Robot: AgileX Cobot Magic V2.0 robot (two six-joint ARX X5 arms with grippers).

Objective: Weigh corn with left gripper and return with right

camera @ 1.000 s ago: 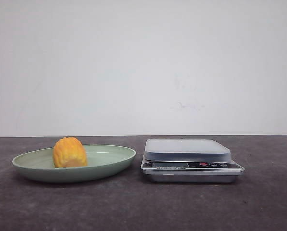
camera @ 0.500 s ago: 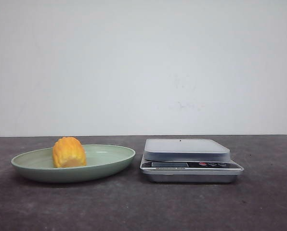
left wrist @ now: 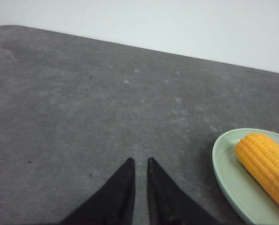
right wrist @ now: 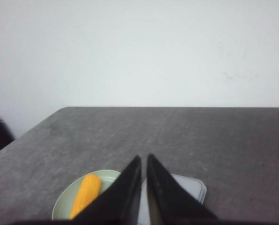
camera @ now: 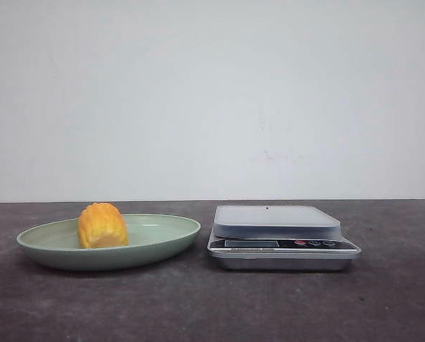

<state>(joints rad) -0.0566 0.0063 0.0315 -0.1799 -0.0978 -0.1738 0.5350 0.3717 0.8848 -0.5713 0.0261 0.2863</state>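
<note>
Ribbed corn [camera: 103, 225], shallow green plate [camera: 162, 246]

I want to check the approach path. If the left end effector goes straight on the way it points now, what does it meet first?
Probably only the bare table. The left end effector, nearly shut, points at open tabletop. The plate with the corn sits off to one side of that line. Depth is unclear.

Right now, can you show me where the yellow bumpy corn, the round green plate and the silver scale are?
yellow-orange ribbed corn [camera: 103, 225], front view, middle of its side.
round pale green plate [camera: 171, 235], front view, bare right inside wall.
silver kitchen scale [camera: 277, 216], front view, weighing platform.
</note>
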